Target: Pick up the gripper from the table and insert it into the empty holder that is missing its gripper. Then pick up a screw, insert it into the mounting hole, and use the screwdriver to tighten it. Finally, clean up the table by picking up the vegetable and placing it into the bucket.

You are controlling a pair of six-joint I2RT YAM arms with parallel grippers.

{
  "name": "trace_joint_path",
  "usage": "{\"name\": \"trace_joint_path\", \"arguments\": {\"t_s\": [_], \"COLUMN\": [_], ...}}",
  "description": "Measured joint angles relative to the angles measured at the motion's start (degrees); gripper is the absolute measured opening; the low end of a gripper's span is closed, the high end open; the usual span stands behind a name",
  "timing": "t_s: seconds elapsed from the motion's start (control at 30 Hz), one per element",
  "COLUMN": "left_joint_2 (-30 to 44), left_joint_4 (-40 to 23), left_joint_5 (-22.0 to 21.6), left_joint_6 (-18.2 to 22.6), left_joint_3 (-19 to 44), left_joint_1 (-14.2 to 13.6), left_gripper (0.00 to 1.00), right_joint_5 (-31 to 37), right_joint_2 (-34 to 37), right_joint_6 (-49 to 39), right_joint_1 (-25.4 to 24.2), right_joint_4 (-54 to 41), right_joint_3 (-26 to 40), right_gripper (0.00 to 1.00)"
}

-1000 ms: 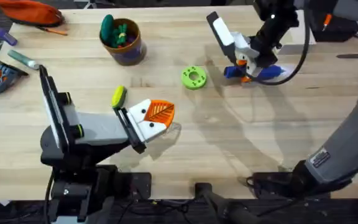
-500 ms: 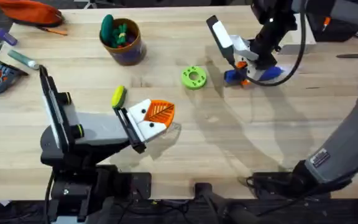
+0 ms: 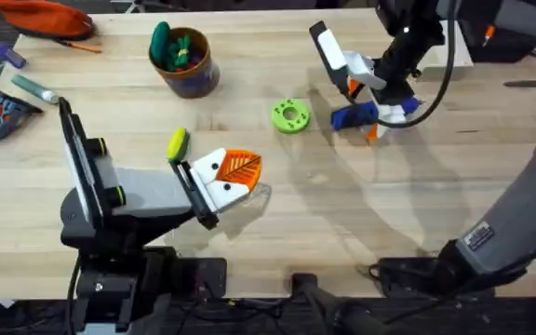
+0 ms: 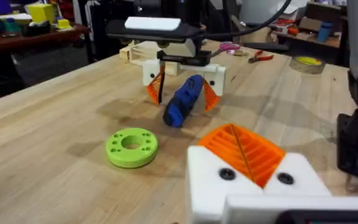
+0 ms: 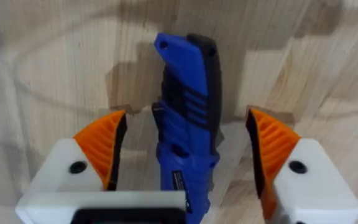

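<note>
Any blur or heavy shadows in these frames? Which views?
Overhead: sharp tabletop, soft arm shadows on the table below the right gripper. Left wrist: green disc and screwdriver clear; room behind soft. Right wrist: screwdriver sharp at its far end, blurring toward the near end; wood grain behind smeared.

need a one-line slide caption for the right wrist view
Right gripper open, orange-padded fingers either side of the blue screwdriver lying on the wooden table.
</note>
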Motion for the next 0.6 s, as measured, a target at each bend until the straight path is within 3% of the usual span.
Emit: {"name": "trace_joint_path", "arguments": {"t_s": [0.27, 0.6], "left_joint_2": [-0.01, -0.02], "left_joint_4": [0.0, 0.0], "left_joint_5": [0.01, 0.0], "left_joint_6": [0.0, 0.0], "left_joint_3": [0.0, 0.0], "left_joint_1": [0.0, 0.0], "left_gripper": [0.006, 0.006], "right_joint_5": [-2.23, -3.37], "right_joint_2": [-3.66, -15.01], "right_joint_6": [6.88, 17.64], "right_joint_1": [0.27, 2.55], "right_joint_4": [-1.3, -3.45], "right_joint_3": [1.21, 12.87], "right_gripper": [0.992, 0.993]}}
